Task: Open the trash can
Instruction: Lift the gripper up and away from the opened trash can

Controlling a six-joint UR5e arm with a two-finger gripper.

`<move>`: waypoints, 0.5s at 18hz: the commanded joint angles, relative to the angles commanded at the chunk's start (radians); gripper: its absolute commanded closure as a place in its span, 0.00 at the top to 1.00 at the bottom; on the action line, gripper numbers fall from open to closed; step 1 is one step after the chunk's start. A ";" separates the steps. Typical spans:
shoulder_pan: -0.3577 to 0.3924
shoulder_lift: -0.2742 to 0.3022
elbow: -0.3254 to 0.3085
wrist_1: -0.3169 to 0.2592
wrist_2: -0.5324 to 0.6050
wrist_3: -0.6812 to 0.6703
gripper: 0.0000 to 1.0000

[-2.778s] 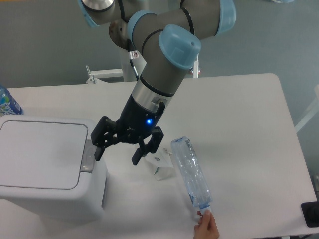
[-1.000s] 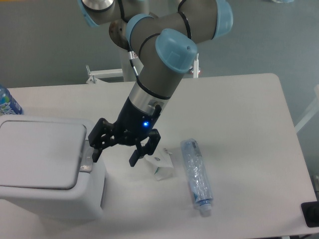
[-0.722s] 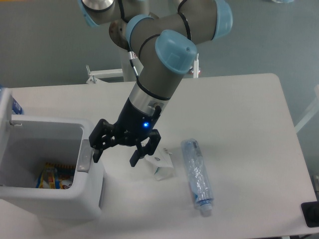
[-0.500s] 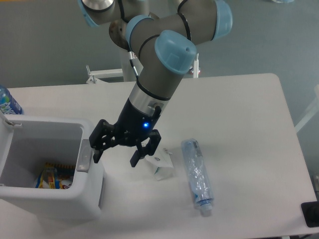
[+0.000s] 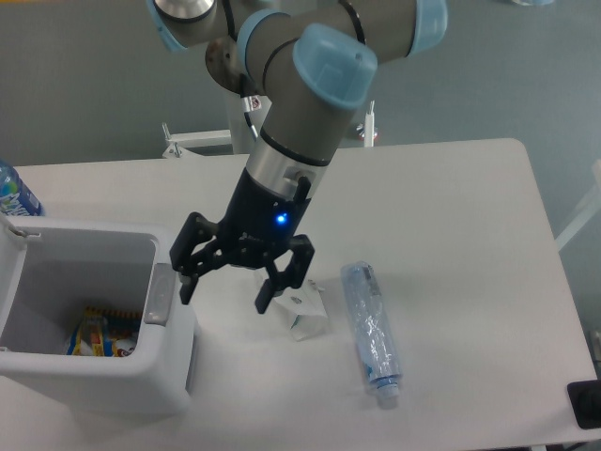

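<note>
The large boxy white plastic trash can (image 5: pixel 113 376) is cut off by the left edge, its raised lid mostly out of frame. The colourful wrappers (image 5: pixel 89 331) inside are partly hidden by its wall. A blue-labelled bottle (image 5: pixel 13 193) and a black object (image 5: pixel 586 404) are cropped at the edges.

White plastic trash can (image 5: pixel 141 381), smooth and faintly glossy, with a matt grey tab. Black gripper (image 5: pixel 228 294) looks like matt metal or plastic; the arm (image 5: pixel 300 113) has dull grey casing with smooth light blue caps. A clear, crinkled glossy plastic bottle (image 5: pixel 371 331) lies on a matt white table (image 5: pixel 451 235)
</note>
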 joint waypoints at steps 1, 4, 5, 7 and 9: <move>0.009 0.002 0.015 -0.003 0.041 0.020 1.00; 0.074 0.029 0.025 -0.008 0.098 0.043 1.00; 0.095 0.040 0.017 -0.008 0.129 0.041 1.00; 0.143 0.057 0.014 -0.008 0.149 0.054 1.00; 0.187 0.074 0.014 -0.002 0.149 0.074 1.00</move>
